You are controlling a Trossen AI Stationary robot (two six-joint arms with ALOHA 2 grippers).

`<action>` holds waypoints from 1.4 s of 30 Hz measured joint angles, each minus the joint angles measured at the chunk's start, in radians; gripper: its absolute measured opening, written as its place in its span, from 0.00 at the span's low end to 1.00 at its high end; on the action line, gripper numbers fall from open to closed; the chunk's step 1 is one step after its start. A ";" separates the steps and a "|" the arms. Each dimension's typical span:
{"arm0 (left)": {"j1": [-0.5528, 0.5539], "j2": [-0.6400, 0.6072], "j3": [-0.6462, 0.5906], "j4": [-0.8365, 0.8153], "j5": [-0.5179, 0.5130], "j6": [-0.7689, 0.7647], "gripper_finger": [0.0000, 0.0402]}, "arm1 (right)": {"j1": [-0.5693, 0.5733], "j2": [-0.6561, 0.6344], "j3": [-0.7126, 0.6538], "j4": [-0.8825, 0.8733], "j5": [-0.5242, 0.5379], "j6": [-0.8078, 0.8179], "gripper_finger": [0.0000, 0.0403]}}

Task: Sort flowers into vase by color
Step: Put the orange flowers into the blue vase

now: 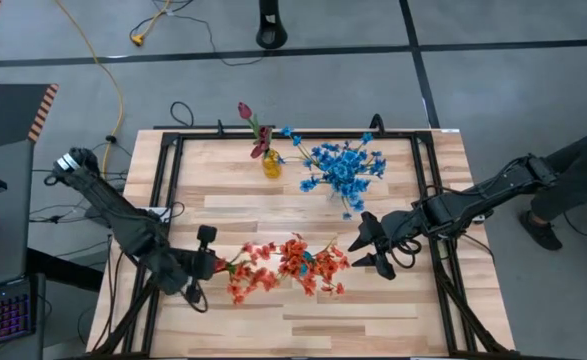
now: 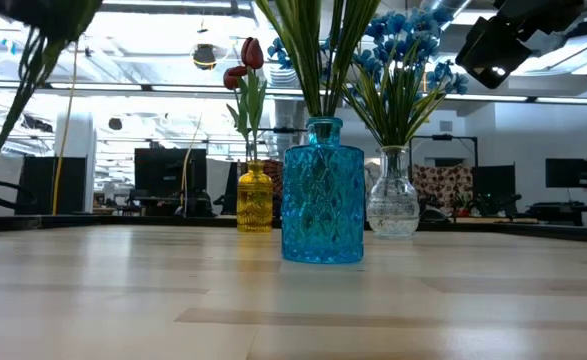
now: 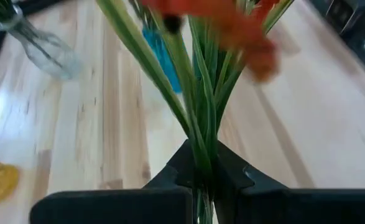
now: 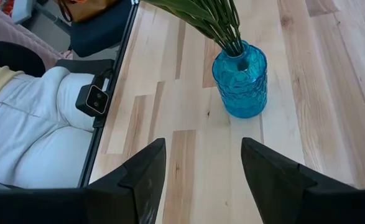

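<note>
A blue glass vase [image 2: 323, 190] [image 4: 240, 81] stands near the table's middle and holds green stems topped by orange-red blossoms [image 1: 313, 262]. Beside them, my left gripper [image 1: 208, 265] [image 3: 204, 180] is shut on another orange-red spray [image 1: 248, 278]. Behind, a yellow vase [image 1: 271, 165] [image 2: 255, 200] holds dark maroon buds [image 2: 251, 55]. A clear vase [image 2: 393, 195] holds the bright blue blossoms [image 1: 343, 165]. My right gripper [image 1: 368, 245] [image 4: 204, 174] hangs open above the table, right of the blue vase, touching nothing. My left gripper pinches the green stems [image 3: 202, 155] of the orange-red spray between its two fingers, below the leaves. The fingers come slanting down from the table's left and lie across the stems. The spray is lifted clear, and its blossoms [image 3: 232, 25] point toward the blue vase.
A black frame rail [image 1: 173, 200] runs around the wooden table top. A person in light clothes [image 4: 33, 130] sits at the near edge, by a small camera [image 4: 95, 99]. Another person's legs [image 1: 573, 185] show to the right. Bare wood [image 1: 303, 325] lies along the near side.
</note>
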 joint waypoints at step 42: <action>-0.068 -0.116 -0.591 1.904 0.013 0.888 0.02 | 0.000 0.000 0.000 0.001 0.000 0.000 0.58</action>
